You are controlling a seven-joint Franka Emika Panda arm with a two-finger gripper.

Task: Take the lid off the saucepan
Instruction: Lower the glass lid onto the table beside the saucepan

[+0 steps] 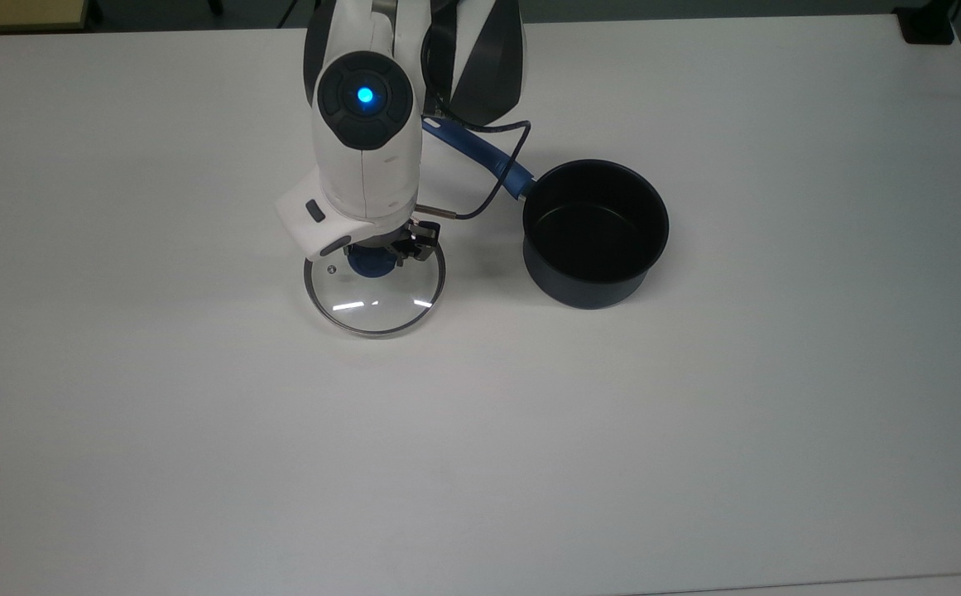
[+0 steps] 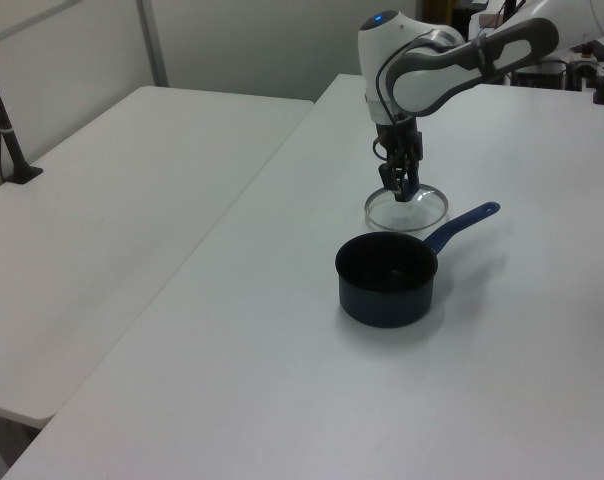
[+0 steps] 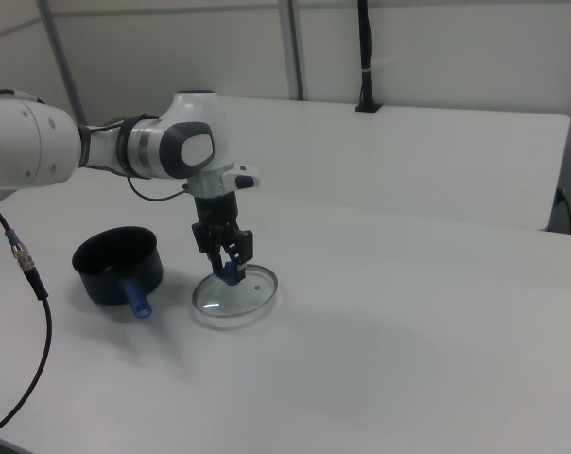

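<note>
The saucepan (image 1: 594, 232) (image 2: 386, 280) (image 3: 117, 265) stands open on the white table, dark navy with a black inside, its blue handle (image 1: 484, 157) pointing to the top view's upper left. The glass lid (image 1: 374, 300) (image 2: 407, 210) (image 3: 234, 295) sits low at the table surface, left of the pan in the top view; I cannot tell whether it touches the table. My gripper (image 1: 377, 255) (image 2: 400, 190) (image 3: 231, 274) comes straight down on it and is shut on the lid's blue knob (image 1: 371, 265).
A black cable (image 1: 492, 178) loops from my wrist over the pan handle. A second white table (image 2: 112, 200) with a black post (image 2: 7, 130) lies at the left view's left. A dark object (image 1: 927, 25) sits at the top view's upper right corner.
</note>
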